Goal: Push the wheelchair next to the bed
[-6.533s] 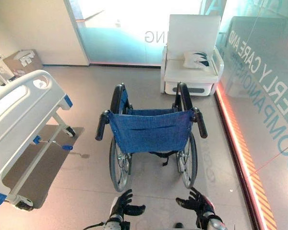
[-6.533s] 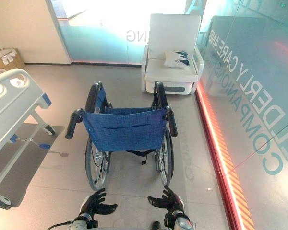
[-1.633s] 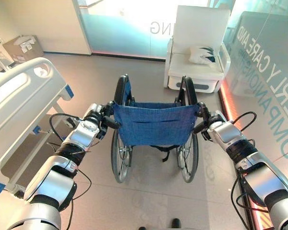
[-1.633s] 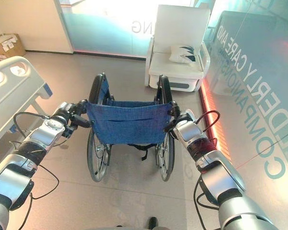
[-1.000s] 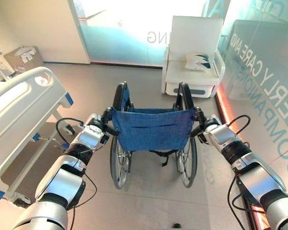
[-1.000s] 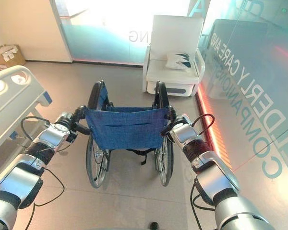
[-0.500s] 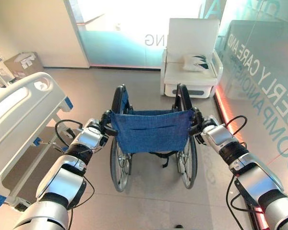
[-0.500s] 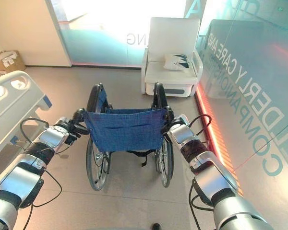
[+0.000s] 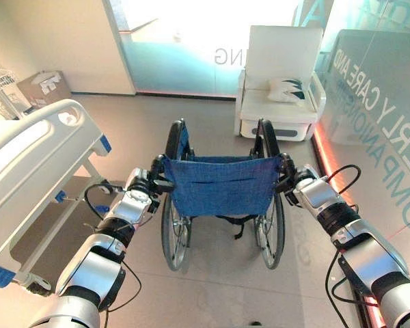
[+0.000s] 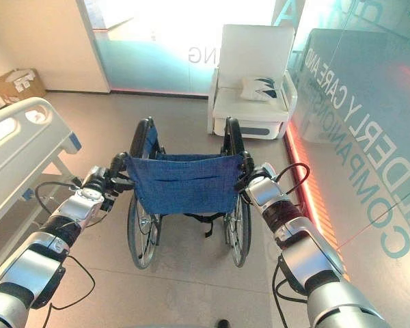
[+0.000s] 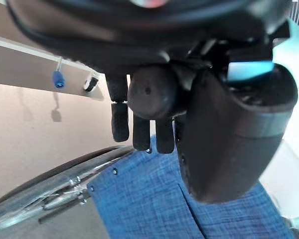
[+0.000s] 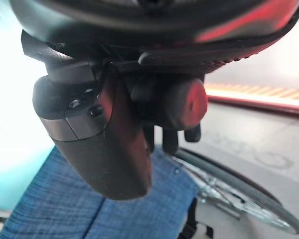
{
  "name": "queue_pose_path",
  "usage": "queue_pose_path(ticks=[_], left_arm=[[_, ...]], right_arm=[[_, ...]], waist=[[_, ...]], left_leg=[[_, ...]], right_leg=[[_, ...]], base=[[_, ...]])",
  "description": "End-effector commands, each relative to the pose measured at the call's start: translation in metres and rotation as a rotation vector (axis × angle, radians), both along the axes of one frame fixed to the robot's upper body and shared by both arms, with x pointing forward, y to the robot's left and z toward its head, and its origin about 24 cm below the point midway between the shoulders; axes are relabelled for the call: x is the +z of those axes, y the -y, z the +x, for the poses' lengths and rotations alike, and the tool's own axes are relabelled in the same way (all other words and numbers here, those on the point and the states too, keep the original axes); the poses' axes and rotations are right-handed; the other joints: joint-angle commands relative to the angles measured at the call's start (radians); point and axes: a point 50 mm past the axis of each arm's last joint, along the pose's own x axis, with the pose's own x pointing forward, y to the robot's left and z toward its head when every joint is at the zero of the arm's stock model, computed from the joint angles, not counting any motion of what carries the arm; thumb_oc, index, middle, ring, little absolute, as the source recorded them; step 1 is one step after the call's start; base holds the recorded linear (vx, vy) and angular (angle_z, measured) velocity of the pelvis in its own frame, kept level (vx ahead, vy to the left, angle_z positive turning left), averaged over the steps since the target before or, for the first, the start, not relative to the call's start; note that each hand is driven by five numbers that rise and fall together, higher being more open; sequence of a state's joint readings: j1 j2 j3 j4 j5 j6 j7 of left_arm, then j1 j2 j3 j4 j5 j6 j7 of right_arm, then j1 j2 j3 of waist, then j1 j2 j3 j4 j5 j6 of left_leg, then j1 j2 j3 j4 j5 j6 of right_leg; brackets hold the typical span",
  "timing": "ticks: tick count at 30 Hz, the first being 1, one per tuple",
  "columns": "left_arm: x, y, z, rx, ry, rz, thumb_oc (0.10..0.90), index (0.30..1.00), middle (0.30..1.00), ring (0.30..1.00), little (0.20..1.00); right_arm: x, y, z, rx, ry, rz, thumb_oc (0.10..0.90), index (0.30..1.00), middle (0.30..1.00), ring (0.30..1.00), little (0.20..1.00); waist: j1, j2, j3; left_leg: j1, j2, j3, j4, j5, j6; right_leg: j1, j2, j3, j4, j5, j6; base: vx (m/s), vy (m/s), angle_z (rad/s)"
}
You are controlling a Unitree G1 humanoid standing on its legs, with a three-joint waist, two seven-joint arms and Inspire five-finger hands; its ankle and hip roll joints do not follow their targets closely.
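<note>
Gripping both push handles: left hand (image 9: 141,192) curled round the wheelchair's left handle (image 11: 150,92), right hand (image 9: 302,187) curled round the right handle (image 12: 187,103); each wrist view shows the handle end between thumb and fingers (image 11: 120,119). Wheelchair (image 9: 222,184) sits mid-frame, blue back sling facing the camera, big wheels (image 9: 172,232) on the grey floor (image 9: 212,290). Bed (image 9: 34,154) is at left of frame, white footboard end nearest the chair, well apart from it, with open floor between; its castor (image 9: 35,288) and frame stand on a darker mat (image 9: 51,229) lower left. White armchair (image 9: 281,82) with a patterned cushion (image 9: 285,89) stands straight ahead of the wheelchair, upper right of centre, against the glass. Glass wall (image 9: 386,116) with lettering runs down the right side, with a red-orange floor strip (image 9: 331,181) along its base, close beside the right wheel. Cardboard box (image 9: 44,85) sits at upper left against the wall. Frosted glass panels (image 9: 184,41) fill the top centre.
</note>
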State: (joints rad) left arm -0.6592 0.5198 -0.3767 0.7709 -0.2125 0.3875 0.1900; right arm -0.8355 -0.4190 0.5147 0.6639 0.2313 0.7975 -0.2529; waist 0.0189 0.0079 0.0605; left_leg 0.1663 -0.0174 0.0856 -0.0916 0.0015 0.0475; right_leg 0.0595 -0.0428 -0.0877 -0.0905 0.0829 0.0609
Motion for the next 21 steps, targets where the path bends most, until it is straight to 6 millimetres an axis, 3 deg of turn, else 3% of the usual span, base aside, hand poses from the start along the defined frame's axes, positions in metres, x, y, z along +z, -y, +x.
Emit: queue_pose_path(ticks=[1,5,8,9,11,13,14,15,17,18,21], left_arm=[[0.034,0.034,0.021,-0.166,0.217,-0.029,0.4,0.3,0.3,0.3,0.3],[0.033,0.042,0.018,-0.199,0.233,-0.068,0.4,0.3,0.3,0.3,0.3],[0.035,0.042,0.017,-0.205,0.234,-0.119,0.4,0.3,0.3,0.3,0.3],[0.042,0.04,0.018,-0.22,0.24,-0.132,0.4,0.3,0.3,0.3,0.3],[0.048,0.04,0.019,-0.234,0.252,-0.137,0.4,0.3,0.3,0.3,0.3],[0.05,0.041,0.019,-0.249,0.253,-0.172,0.4,0.3,0.3,0.3,0.3],[0.05,0.041,0.019,-0.248,0.253,-0.177,0.4,0.3,0.3,0.3,0.3],[0.051,0.041,0.019,-0.232,0.27,-0.215,0.4,0.3,0.3,0.3,0.3],[0.049,0.042,0.022,-0.225,0.3,-0.254,0.4,0.3,0.3,0.3,0.3],[0.051,0.046,0.024,-0.232,0.314,-0.262,0.4,0.3,0.3,0.3,0.3],[0.055,0.055,0.031,-0.255,0.331,-0.273,0.4,0.3,0.3,0.3,0.3]], right_arm=[[0.037,-0.021,0.016,0.187,0.269,-0.079,0.4,0.3,0.3,0.3,0.3],[0.037,-0.019,0.016,0.179,0.294,-0.065,0.4,0.3,0.3,0.3,0.3],[0.034,-0.013,0.015,0.201,0.272,-0.082,0.4,0.3,0.3,0.3,0.3],[0.039,-0.007,0.016,0.206,0.291,-0.092,0.4,0.3,0.3,0.3,0.3],[0.043,0.003,0.015,0.199,0.312,-0.092,0.4,0.3,0.3,0.3,0.3],[0.045,0.015,0.013,0.196,0.315,-0.108,0.4,0.3,0.3,0.3,0.3],[0.045,0.015,0.013,0.198,0.312,-0.11,0.4,0.3,0.3,0.3,0.3],[0.05,0.014,0.014,0.214,0.322,-0.118,0.4,0.3,0.3,0.3,0.3],[0.06,0.009,0.018,0.232,0.339,-0.142,0.4,0.3,0.3,0.3,0.3],[0.064,0.009,0.02,0.231,0.346,-0.152,0.4,0.3,0.3,0.3,0.3],[0.075,0.01,0.027,0.225,0.355,-0.166,0.4,0.3,0.3,0.3,0.3]], waist=[[0.002,-0.034,0.013],[0.008,-0.028,0.023],[0.011,-0.011,0.046],[0.003,0.001,0.078],[-0.007,-0.003,0.111],[-0.024,-0.032,0.136],[-0.028,-0.033,0.138],[-0.043,-0.042,0.151],[-0.071,-0.04,0.166],[-0.08,-0.032,0.172],[-0.097,-0.044,0.169]], left_leg=[[-0.043,-0.028,-0.047,0.004,-0.01,-0.025],[-0.037,-0.034,-0.047,0.004,-0.01,-0.012],[-0.04,-0.04,-0.061,0.01,0.004,0.01],[-0.045,-0.039,-0.076,0.027,0.011,0.018],[-0.05,-0.049,-0.094,0.06,0.009,0.014],[-0.032,-0.081,-0.13,0.087,-0.012,0.01],[-0.026,-0.081,-0.135,0.087,-0.015,0.009],[0.007,-0.088,-0.152,0.085,-0.051,-0.001],[0.038,-0.084,-0.179,0.079,-0.092,0.005],[0.042,-0.074,-0.189,0.082,-0.104,0.005],[0.026,-0.062,-0.199,0.124,-0.132,-0.007]], right_leg=[[0.058,-0.022,-0.016,0.003,-0.02,-0.001],[0.057,-0.038,-0.017,0.047,-0.036,0.002],[-0.004,-0.057,-0.01,0.242,-0.072,0.017],[-0.094,-0.051,0.001,0.442,-0.027,0.038],[-0.165,-0.043,0.005,0.535,0.011,0.048],[-0.203,-0.06,0.013,0.42,0.097,0.059],[-0.2,-0.063,0.008,0.401,0.104,0.059],[-0.233,-0.087,-0.009,0.265,0.137,0.063],[-0.279,-0.074,0.027,0.121,0.16,0.069],[-0.281,-0.062,0.052,0.103,0.159,0.063],[-0.264,-0.038,0.108,0.11,0.146,0.039]], base=[[0.09,0.126,0.0],[0.09,0.131,0.0],[0.09,0.121,-0.02],[0.06,0.075,-0.09],[0.18,0.009,-0.1],[0.32,-0.102,0.38],[0.37,-0.177,0.58],[0.3,-0.163,0.38],[0.4,-0.236,0.27],[0.32,-0.244,0.25],[0.22,-0.256,0.44]])
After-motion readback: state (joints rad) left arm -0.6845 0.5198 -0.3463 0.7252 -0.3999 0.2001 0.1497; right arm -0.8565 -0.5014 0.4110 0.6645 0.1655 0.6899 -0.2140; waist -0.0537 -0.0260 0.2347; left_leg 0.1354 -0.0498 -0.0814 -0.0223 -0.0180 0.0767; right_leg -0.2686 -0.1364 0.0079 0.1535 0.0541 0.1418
